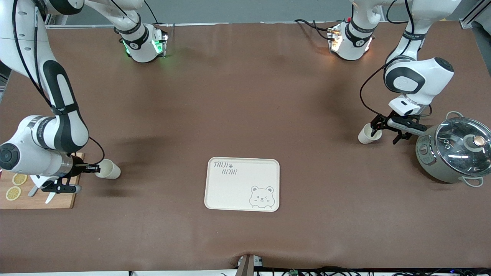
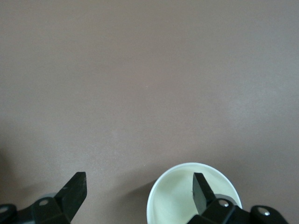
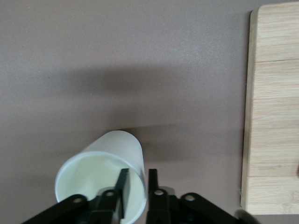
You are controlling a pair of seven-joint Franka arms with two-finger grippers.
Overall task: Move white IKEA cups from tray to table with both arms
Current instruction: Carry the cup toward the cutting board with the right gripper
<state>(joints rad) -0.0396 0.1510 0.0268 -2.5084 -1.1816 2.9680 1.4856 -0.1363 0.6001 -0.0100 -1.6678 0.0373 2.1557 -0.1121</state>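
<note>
One white cup (image 1: 109, 170) is at the right arm's end of the table, beside the wooden board, standing upright. In the right wrist view the gripper (image 3: 138, 184) is slightly open around this cup's (image 3: 105, 158) rim wall, one finger inside and one outside. The other white cup (image 1: 366, 134) is at the left arm's end, beside the pot. My left gripper (image 1: 384, 135) is open at it. In the left wrist view (image 2: 138, 186) one finger is inside the cup (image 2: 175, 198) and the other is well outside it.
A cream bear-print tray (image 1: 230, 191) lies mid-table, nearer the front camera. A wooden cutting board (image 1: 42, 199) with lemon slices is under the right arm's wrist and also shows in the right wrist view (image 3: 275, 107). A grey pot with a glass lid (image 1: 454, 149) stands beside the left gripper.
</note>
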